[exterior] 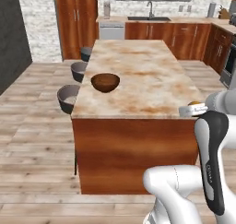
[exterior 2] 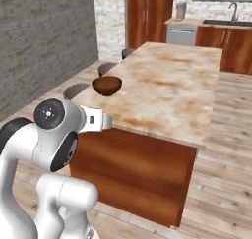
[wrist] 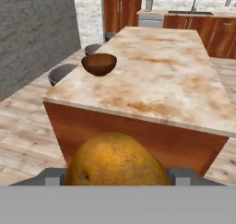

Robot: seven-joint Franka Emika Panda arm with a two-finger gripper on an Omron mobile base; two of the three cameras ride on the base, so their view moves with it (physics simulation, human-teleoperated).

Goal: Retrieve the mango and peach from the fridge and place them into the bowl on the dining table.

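Clamped between the jaws of the gripper [wrist: 115, 180], a large yellow-orange fruit [wrist: 116, 161], by its look the mango, sits directly in front of the hand camera, the two finger pads pressing its flanks. In the left base view a sliver of the same orange shows at the hand, just short of the near edge of the dining table [exterior: 138, 75]. Ahead of the hand and below it stands the island's reddish-brown wooden end; beyond that the veined marble top stretches away. The bowl [wrist: 98, 64] stands on that top, ahead and to the left of the hand, close to the edge where the stools [wrist: 62, 73] line up; what can be seen of its inside holds nothing. Farther off, beyond the island, are the wall cabinets and the sink [exterior: 148, 18]. By this evidence one fruit is fetched but not delivered; carrying it over the bowl, letting go, and the whole trip for the peach appear to remain.
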